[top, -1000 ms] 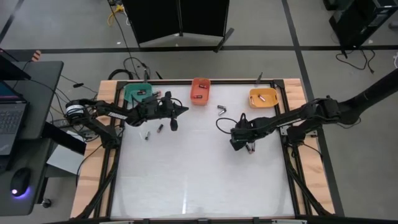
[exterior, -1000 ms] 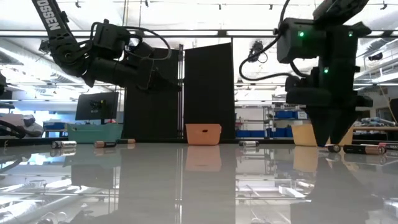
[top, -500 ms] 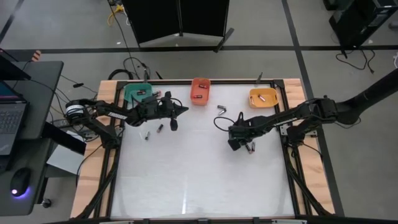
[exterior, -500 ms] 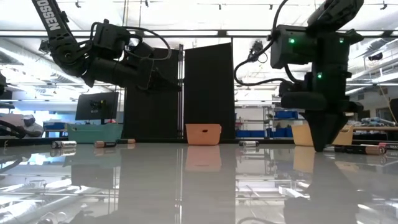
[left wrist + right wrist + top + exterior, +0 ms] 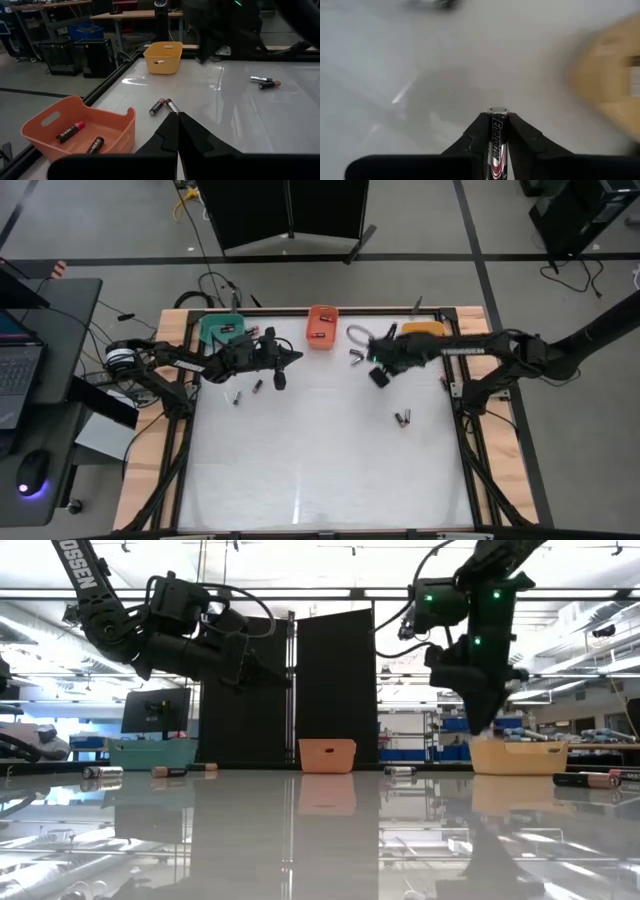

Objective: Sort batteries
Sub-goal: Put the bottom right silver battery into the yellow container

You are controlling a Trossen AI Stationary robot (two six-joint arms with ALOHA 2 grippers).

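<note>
Right gripper [image 5: 498, 131] clamps an Energizer battery [image 5: 497, 135] end-up, raised above the table [image 5: 320, 460], upper right of centre in the high view, beside the yellow bin [image 5: 424, 330]. Left gripper [image 5: 279, 381] clenched, empty, just left of centre near the orange-red bin.

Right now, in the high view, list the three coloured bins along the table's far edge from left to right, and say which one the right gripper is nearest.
Teal plastic bin → orange-red plastic bin → yellow plastic bin. The right gripper, shut on a dark cylindrical battery, is nearest the yellow bin, between it and the orange-red one.
</note>
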